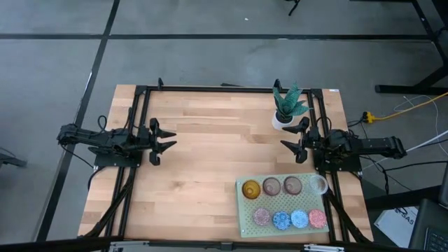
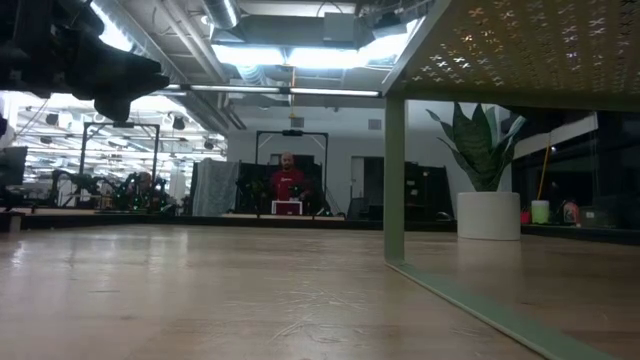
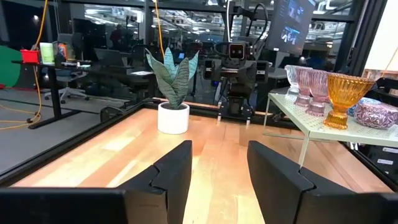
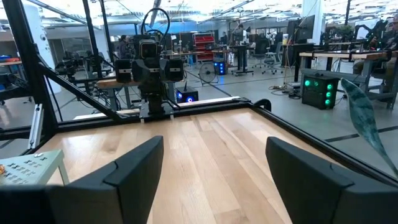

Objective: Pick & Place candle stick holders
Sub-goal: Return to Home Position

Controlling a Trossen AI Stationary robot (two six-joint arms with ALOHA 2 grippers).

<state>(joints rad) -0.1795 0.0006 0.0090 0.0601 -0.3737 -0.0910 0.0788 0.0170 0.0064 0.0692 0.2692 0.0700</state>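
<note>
Several small glass candle stick holders stand in two rows on a pale green perforated mat (image 1: 243, 210), which is raised on legs at the table's near right. Among them are an amber one (image 1: 250, 187), a clear one (image 1: 318, 184) and a blue one (image 1: 281, 220). The left wrist view shows the amber holder (image 3: 341, 99) and pink ones (image 3: 306, 86) from the side. My left gripper (image 1: 168, 139) (image 3: 219, 155) hovers open at the table's left, pointing level toward the right. My right gripper (image 1: 292, 136) (image 4: 214, 155) hovers open at the right, facing it. Neither holds anything.
A white pot with a green plant (image 1: 283, 117) (image 3: 173, 118) stands at the far right, close beside my right gripper. A black frame (image 1: 224, 89) runs around the table's edges. Bare wood (image 1: 210, 161) lies between the two arms. A person (image 2: 288, 180) is in the room beyond.
</note>
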